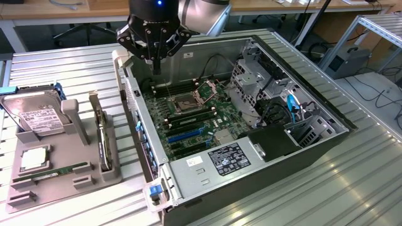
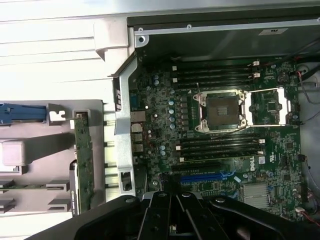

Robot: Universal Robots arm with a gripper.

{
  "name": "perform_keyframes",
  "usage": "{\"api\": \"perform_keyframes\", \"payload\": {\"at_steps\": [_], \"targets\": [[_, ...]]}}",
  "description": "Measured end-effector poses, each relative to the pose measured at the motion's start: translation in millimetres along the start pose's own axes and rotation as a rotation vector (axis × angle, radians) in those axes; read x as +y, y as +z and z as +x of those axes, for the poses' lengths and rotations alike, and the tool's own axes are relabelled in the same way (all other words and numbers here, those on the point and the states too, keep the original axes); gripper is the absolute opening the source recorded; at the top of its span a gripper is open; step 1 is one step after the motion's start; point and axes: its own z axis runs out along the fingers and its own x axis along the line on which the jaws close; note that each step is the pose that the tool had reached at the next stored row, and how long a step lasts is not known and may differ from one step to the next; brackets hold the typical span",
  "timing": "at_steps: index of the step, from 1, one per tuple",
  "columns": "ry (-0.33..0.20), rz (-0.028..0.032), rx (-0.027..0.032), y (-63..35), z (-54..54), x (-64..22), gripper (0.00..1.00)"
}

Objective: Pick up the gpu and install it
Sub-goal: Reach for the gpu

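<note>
**Gripper over the open case, gpu in its holder**

The black robot gripper [image 1: 156,68] [image 2: 175,222] hangs above the far end of the open grey metal computer case [image 1: 201,59], over the green motherboard [image 1: 188,117] [image 2: 165,100]. Its fingers are drawn together with nothing between them. The gpu [image 1: 100,134] [image 2: 84,160], a thin flat card seen edge-on, stands upright in a slot of the grey plastic holder tray [image 1: 63,183]. The tray is at the exterior view's left of the case, well apart from the gripper. A silver hard drive with a white label [image 1: 35,115] leans in the same tray.
</note>
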Motion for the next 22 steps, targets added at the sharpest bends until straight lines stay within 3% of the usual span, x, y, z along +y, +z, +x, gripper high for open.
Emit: {"api": "perform_keyframes", "payload": {"at_steps": [22], "targets": [[0.0,0.0001,0.0001,-0.4,21.9,-1.7,0.11]]}}
